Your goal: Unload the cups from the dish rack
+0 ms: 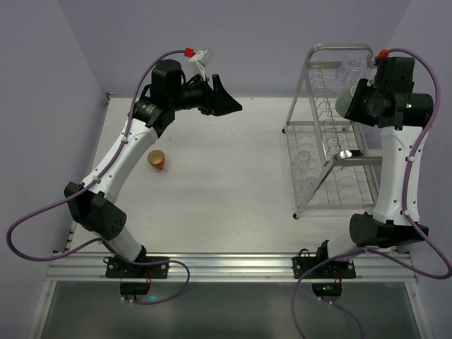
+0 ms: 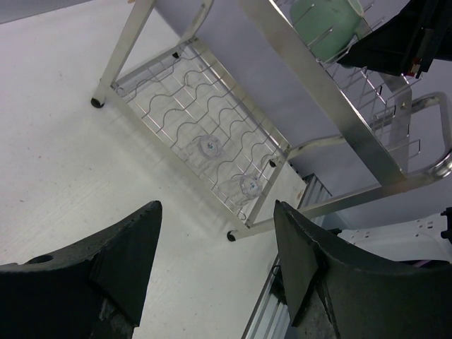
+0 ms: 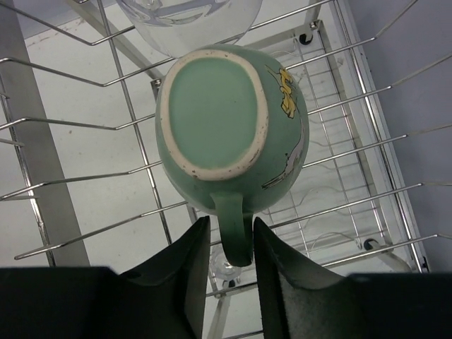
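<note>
One cup is out of the rack: the orange-red cup (image 1: pixel 157 160) sits on the white table (image 1: pixel 233 176), seemingly tipped on its side, well apart from the dish rack (image 1: pixel 340 46). Two more are up on the top tier. The mint-green mug (image 3: pixel 226 120) rests upside down on the wires with its base toward the wrist camera, and the glass tumbler (image 3: pixel 187 18) stands just beyond it on the same shelf. The right gripper (image 3: pixel 230 229) is in among the wires with its jaws drawn in narrow around the mug's handle, one finger on each side and, as far as I can make out, not yet gripping it. The mug's weight looks to be on the rack, not on the arm. The left gripper (image 2: pixel 215 208) hangs above the middle of the table with its jaws spread wide and nothing between them, pointed toward the rack. I'd call this the start of the second unload, with the grasp still closing and the lift not yet done. The next move needs a straight rise off the upright wires before any swing outward, since a handle pinch lets the mug swivel and its rim could catch a prong or bump the tumbler beside it.
</note>
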